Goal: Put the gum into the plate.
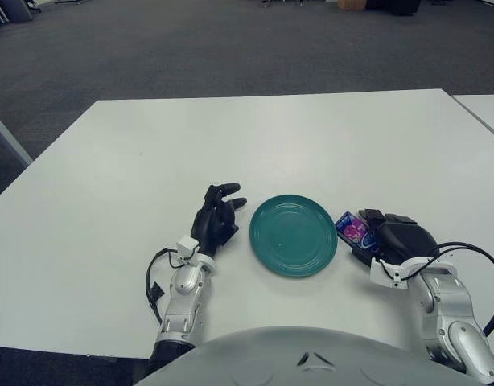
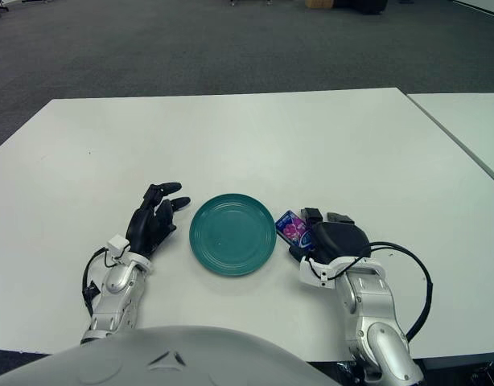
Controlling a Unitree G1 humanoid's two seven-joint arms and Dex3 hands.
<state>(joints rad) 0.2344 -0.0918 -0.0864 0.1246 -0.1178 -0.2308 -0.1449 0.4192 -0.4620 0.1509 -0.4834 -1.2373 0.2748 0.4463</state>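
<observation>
Plain white table (image 1: 255, 137) over dark grey carpet (image 1: 231, 48). Solid teal plate (image 1: 294, 235) with faint concentric rings. Dark blue gum (image 1: 353, 228) packet printed with pink and magenta swirls. Black left hand (image 1: 217, 219) and black right hand (image 1: 396, 239), each on silver forearm with white wrist band and black cable.

Gum (image 1: 353, 228) partly under right hand (image 1: 396, 240), seemingly.

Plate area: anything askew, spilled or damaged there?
Nothing stands out. The green plate sits flat and empty; the gum is just right of it at the right hand; the left hand shows left of it.
</observation>
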